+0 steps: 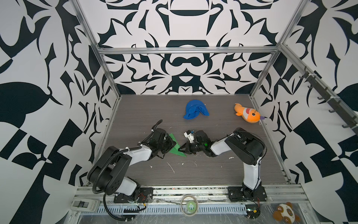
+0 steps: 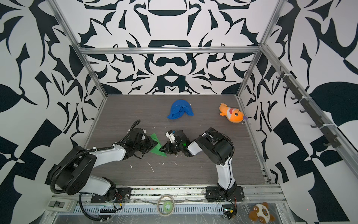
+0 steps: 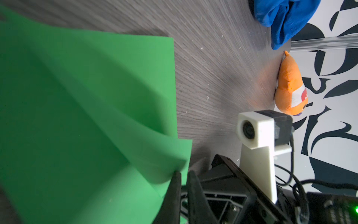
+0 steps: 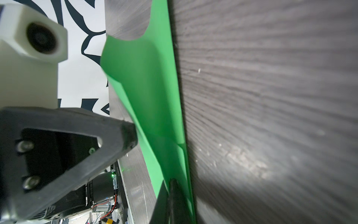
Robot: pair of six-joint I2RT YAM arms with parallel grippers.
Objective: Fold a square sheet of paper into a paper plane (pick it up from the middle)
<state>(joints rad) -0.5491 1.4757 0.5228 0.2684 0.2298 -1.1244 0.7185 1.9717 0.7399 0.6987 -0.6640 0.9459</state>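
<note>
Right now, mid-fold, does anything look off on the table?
Yes. The paper is puffy: in the left wrist view its upper layers bow up in loose curves, not pressed creases. White flecks are scattered on the table's near side. Nothing else stands out.

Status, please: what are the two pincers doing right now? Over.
Right pincer shut on edge of green paper. Left pincer nearly closed at a lifted flap, grip unclear. Paper partly folded. Blue cloth and orange plush fish lie well back.
</note>
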